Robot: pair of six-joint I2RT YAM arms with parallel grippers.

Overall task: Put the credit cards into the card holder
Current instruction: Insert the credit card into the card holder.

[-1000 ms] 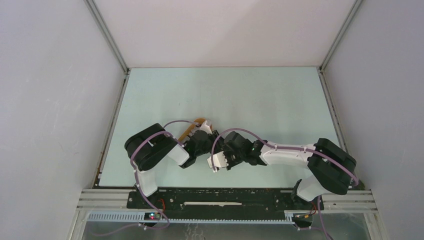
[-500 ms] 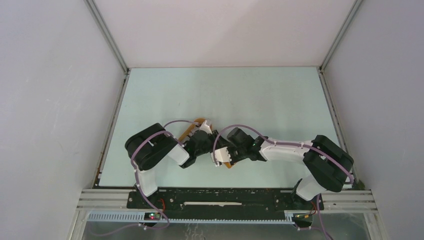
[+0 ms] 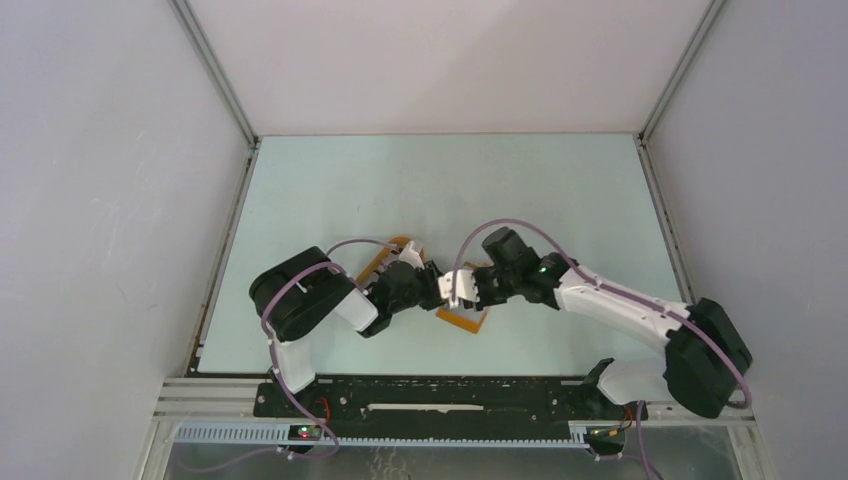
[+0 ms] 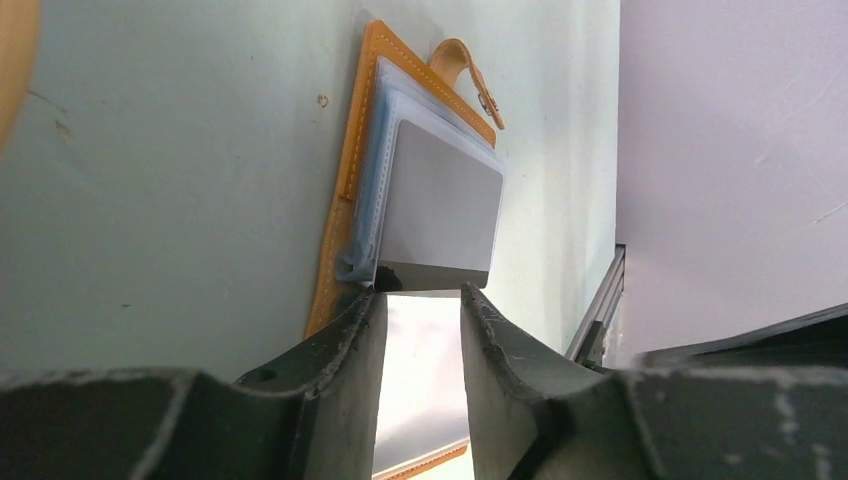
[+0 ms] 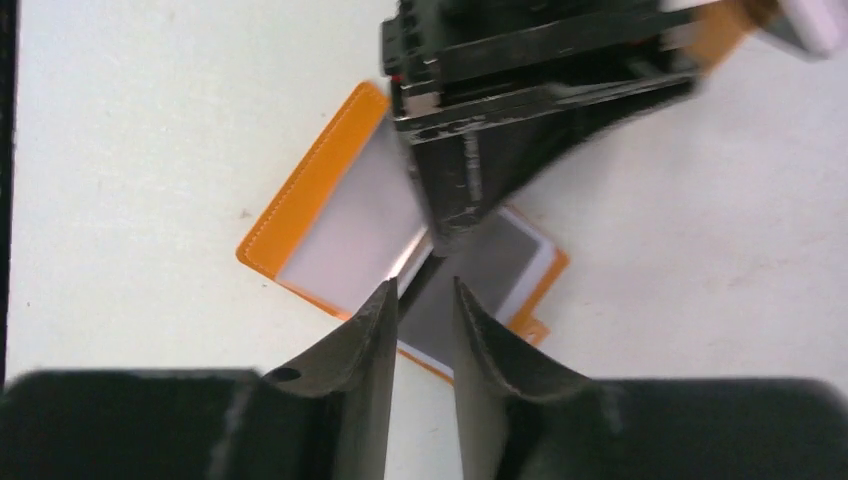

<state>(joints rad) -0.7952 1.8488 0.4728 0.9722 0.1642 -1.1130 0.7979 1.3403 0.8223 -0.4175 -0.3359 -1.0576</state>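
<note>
The card holder [image 3: 465, 321] lies open on the table, orange with clear sleeves. In the left wrist view [image 4: 352, 150] a grey credit card [image 4: 445, 210] sits in its far sleeve. In the right wrist view the holder [image 5: 270, 240] shows a pale card [image 5: 350, 230] on one half and a grey card [image 5: 500, 265] on the other. My left gripper [image 3: 432, 288] [image 4: 420, 295] hovers low over the fold, jaws a little apart, with nothing between them. My right gripper [image 3: 462, 290] [image 5: 425, 285] is just above the holder, facing the left one, its jaws narrowly apart and empty.
An orange rimmed tray [image 3: 385, 258] lies behind the left gripper, mostly hidden by it; its edge shows in the left wrist view [image 4: 15, 60]. Grey walls close the table on three sides. The two grippers are almost touching.
My right arm has swung outward and its gripper has moved away from the front edge and upward, uncovering the card holder. The left arm has barely moved.
</note>
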